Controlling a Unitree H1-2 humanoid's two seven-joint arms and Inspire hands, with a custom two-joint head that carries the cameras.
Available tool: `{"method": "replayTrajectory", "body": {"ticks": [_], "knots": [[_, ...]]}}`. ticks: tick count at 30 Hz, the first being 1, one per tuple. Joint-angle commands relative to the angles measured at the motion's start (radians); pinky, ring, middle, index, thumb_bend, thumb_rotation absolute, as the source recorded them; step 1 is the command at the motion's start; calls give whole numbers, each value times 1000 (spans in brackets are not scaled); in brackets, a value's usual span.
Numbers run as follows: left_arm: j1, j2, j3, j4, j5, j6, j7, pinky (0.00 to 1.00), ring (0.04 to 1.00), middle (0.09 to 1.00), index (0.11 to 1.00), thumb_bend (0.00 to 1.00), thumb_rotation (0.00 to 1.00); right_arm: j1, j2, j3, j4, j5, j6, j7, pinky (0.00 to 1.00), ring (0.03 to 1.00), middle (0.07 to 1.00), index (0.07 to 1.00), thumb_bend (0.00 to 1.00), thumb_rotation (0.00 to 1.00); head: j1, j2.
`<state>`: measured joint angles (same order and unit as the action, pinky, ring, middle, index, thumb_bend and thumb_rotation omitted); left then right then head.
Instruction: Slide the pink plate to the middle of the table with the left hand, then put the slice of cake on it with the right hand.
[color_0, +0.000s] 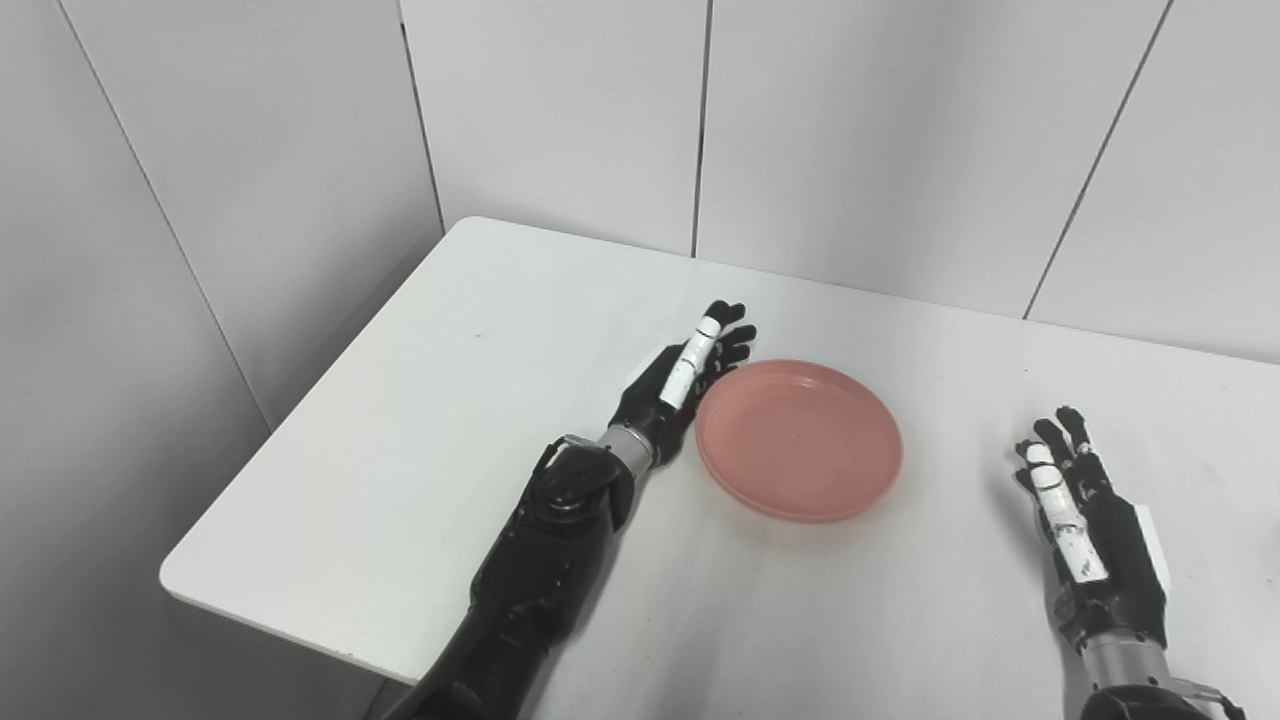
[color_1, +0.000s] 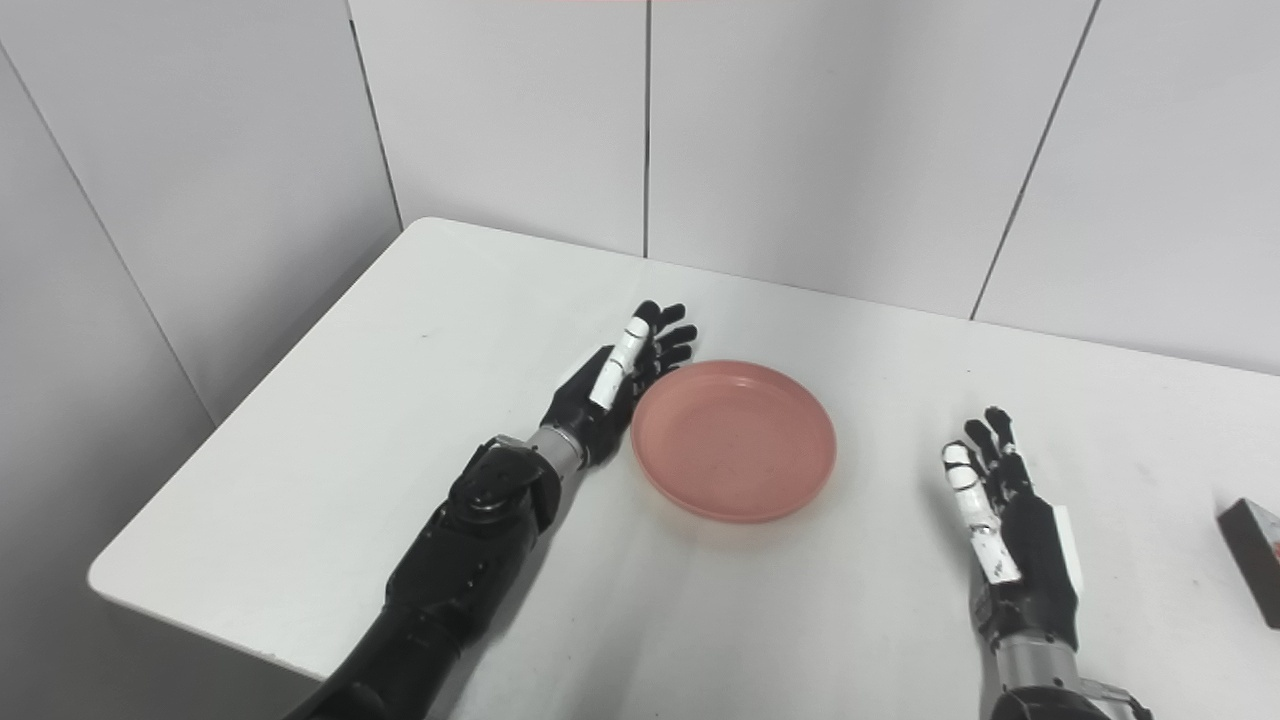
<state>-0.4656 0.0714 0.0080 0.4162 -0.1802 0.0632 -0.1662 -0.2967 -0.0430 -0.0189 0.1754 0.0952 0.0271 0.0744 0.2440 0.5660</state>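
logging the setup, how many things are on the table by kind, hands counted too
pink plate: 1
slice of cake, at the right edge and cut off by the picture, seen only in the right eye view: 1
robot hands, left hand and right hand, both open: 2
total: 4

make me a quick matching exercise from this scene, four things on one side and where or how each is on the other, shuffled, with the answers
Things:
1. left hand
2. right hand
3. pink plate
4. slice of cake

Places or states:
A. empty, near the table's middle
B. open, flat against the plate's left rim
C. at the right edge of the right eye view, cut off
D. open, apart from the plate, to its right

Pairs: 1-B, 2-D, 3-A, 4-C
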Motion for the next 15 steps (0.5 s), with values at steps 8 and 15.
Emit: {"method": "replayTrajectory", "body": {"ticks": [8,15], "knots": [[38,-24,-21,-100,13,1,-7,1000,1000,992,989,763,1000,-22,25,26,-57,-74,14,-48,869,877,911,929,476,674,-126,31],[69,-24,-21,-102,28,-57,4,1000,1000,1000,1000,718,1000,-31,57,37,-50,-94,22,-73,871,875,916,932,439,659,-249,47]]}}
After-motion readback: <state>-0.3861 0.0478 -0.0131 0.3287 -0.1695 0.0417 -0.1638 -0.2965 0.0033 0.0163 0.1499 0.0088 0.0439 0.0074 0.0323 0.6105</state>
